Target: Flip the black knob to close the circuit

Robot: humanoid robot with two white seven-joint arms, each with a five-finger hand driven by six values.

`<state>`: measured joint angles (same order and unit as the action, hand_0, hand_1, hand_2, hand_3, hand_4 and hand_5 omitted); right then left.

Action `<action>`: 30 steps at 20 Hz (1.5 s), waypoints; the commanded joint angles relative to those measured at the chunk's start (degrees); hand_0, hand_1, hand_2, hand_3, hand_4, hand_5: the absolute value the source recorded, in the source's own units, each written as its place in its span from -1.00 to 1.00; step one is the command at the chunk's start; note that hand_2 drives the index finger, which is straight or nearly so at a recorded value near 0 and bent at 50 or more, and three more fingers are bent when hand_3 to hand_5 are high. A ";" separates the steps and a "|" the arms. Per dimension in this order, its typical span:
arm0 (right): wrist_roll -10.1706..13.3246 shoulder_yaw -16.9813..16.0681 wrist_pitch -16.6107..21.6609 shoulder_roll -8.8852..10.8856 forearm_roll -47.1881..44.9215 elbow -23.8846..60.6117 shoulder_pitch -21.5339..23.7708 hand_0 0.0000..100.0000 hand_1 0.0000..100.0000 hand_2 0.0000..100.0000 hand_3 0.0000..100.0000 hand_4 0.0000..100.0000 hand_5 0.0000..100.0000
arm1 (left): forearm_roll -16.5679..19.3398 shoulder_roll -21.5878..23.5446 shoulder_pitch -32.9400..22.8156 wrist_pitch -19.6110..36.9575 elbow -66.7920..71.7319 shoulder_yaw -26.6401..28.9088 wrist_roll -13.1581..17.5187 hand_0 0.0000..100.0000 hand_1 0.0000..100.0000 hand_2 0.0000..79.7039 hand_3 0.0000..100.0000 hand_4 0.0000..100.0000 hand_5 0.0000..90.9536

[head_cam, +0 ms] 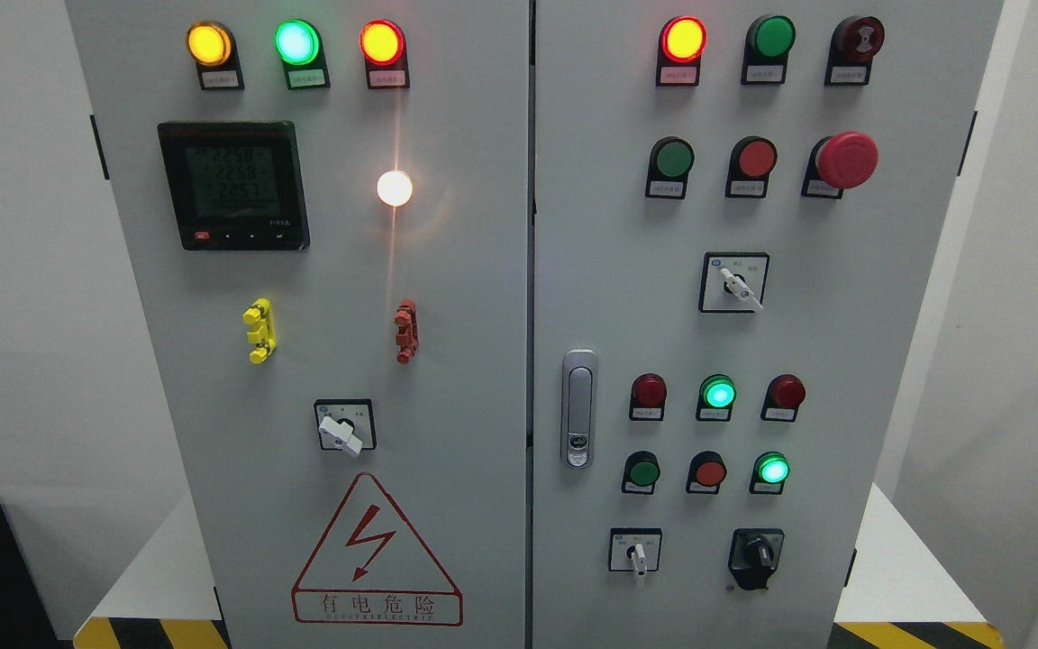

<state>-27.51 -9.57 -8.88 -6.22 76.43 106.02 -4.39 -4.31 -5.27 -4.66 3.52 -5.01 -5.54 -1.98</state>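
We read red warning triangle point(377, 552) on left cabinet door point(465, 361): lightning bolt, beneath it "有电危险", smaller Latin line too small to read. Digital meter point(233, 185) shows three rows of digits, roughly "225" each, blurred. Small label plates point(221, 79) under indicator lamps and selector switch point(733, 282) legends unreadable to us.

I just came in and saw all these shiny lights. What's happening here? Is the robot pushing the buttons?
Nothing is being touched right now. No robot hand shows in the picture, only a grey electrical cabinet seen from the robot's head. Several lamps glow yellow, green and red, and the meter screen is lit. The black knob the robot is meant to turn sits at the lower right of the right door, untouched. A warning triangle with a lightning bolt marks the left door.
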 commanded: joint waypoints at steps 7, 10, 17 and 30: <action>-0.88 -0.10 -0.17 -1.26 2.93 -0.63 -7.03 -1.00 -0.91 0.83 1.00 0.91 0.91 | 0.00 0.00 0.00 0.00 0.00 0.00 -0.04 -0.76 0.11 -1.00 -1.00 -1.00 -1.00; -0.88 -0.01 -0.70 -1.34 4.60 -2.56 -8.52 -1.00 -0.91 0.83 1.00 0.91 0.91 | 0.00 0.00 0.00 0.00 0.00 0.00 -0.04 -0.76 0.11 -1.00 -1.00 -1.00 -1.00; -0.79 -0.10 -1.75 -1.34 6.00 -5.64 -10.89 -1.00 -0.91 0.83 1.00 0.91 0.92 | 0.00 0.00 0.00 0.00 0.00 0.00 -0.04 -0.76 0.11 -1.00 -1.00 -1.00 -1.00; 0.00 -0.36 -2.72 -1.34 7.59 -8.72 -13.10 -1.00 -0.91 0.82 1.00 0.90 0.92 | 0.00 0.00 0.00 0.00 0.00 0.00 -0.04 -0.76 0.11 -1.00 -1.00 -1.00 -1.00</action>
<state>-27.62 -9.70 -11.56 -7.46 82.93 99.94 -16.68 -4.31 -5.27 -4.66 3.52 -5.01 -5.54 -1.99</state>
